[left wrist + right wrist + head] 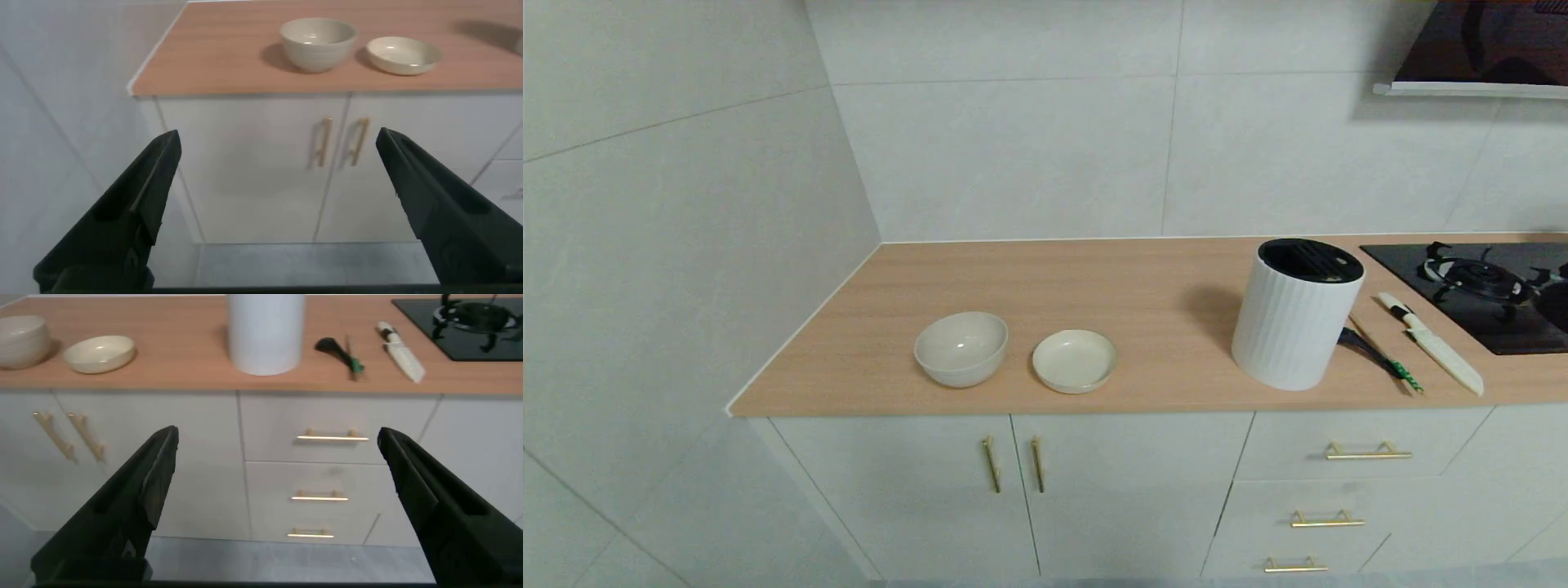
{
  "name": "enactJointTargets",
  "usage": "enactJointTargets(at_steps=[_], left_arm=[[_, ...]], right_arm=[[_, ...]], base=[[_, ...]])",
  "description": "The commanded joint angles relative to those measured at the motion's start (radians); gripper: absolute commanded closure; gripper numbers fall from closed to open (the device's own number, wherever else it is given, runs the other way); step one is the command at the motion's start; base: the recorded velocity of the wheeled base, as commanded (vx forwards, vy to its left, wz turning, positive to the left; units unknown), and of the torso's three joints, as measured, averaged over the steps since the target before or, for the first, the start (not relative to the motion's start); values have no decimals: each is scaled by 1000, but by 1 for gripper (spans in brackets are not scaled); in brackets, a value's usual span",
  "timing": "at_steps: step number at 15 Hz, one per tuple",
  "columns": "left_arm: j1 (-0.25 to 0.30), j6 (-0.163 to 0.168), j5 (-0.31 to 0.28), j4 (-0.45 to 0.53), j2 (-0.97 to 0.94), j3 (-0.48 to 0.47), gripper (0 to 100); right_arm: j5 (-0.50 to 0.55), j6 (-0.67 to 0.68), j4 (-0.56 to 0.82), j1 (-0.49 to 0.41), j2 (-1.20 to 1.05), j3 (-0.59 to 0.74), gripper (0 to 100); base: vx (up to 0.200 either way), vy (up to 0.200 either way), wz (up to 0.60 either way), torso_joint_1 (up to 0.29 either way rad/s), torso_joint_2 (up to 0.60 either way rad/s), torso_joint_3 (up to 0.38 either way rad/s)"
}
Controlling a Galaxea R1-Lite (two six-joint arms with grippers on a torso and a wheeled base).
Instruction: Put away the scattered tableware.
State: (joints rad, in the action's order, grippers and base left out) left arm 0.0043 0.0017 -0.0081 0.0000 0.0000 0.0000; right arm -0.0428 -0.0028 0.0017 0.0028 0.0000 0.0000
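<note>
On the wooden counter (1143, 286) stand a cream bowl (961, 348) and, to its right, a shallow cream dish (1074, 360). Further right is a white ribbed utensil holder (1294, 314) with a black slotted top. Beside it lie a black spoon, wooden chopsticks with green-patterned ends and a white knife (1431, 342). My left gripper (278, 208) is open, low in front of the cabinet doors, with the bowl (318, 42) and dish (402, 55) beyond it. My right gripper (278, 502) is open before the drawers, below the holder (265, 331), spoon (341, 353) and knife (400, 351).
A black gas hob (1486, 290) occupies the counter's right end. Tiled walls close off the left and back. Below are two cabinet doors with gold handles (1013, 464) and a stack of drawers (1339, 490). A range hood (1478, 49) hangs at upper right.
</note>
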Motion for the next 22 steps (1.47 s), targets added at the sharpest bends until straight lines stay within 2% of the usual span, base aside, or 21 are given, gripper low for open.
enactJointTargets(at_steps=[1,8,19,22], left_arm=[[0,0,0,-2,0,0,0],[0,0,0,0,0,0,0],[0,1,-1,0,0,0,0],[0,0,0,0,0,0,0]], right_arm=[[0,0,0,0,2,0,0],[0,0,0,0,2,0,0],[0,0,0,0,0,0,0],[0,0,0,0,0,0,0]], base=[[0,200,0,7,-2,2],[0,200,0,2,1,3],[0,0,0,0,0,0],[0,0,0,-159,346,186]])
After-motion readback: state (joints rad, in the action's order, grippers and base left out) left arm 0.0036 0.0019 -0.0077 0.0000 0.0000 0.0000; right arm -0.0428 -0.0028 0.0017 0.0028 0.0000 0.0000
